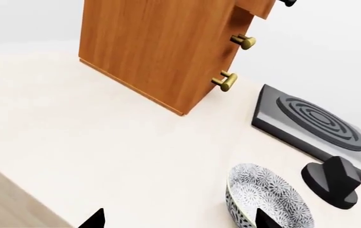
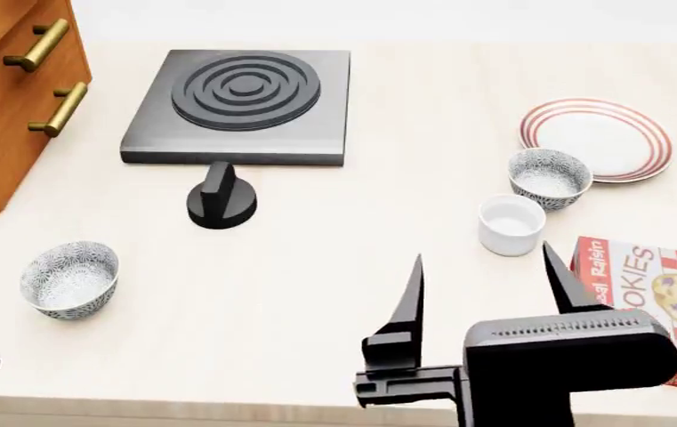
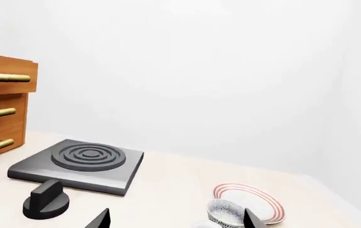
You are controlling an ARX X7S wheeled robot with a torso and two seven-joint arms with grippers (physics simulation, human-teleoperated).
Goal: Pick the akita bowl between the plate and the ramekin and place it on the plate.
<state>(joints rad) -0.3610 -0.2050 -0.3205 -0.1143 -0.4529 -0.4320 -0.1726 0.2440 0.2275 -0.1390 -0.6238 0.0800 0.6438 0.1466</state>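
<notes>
The akita bowl [image 2: 550, 177], speckled black and white, stands between the red-ringed plate [image 2: 597, 138] and the white ramekin [image 2: 511, 223] at the right of the counter. My right gripper [image 2: 482, 258] is open and empty, hovering nearer than the ramekin. In the right wrist view this gripper [image 3: 177, 219] faces the bowl [image 3: 225, 211] and the plate [image 3: 256, 199]. A look-alike speckled bowl [image 2: 70, 278] stands at the near left. My left gripper [image 1: 180, 218] is open beside that bowl [image 1: 265, 199], with one fingertip in front of its rim.
A dark hob plate [image 2: 241, 102] lies at the back middle, with a black knob [image 2: 221, 197] in front of it. A wooden drawer cabinet [image 2: 6, 98] stands at the far left. A cookies box [image 2: 658, 294] lies at the near right, close to the ramekin.
</notes>
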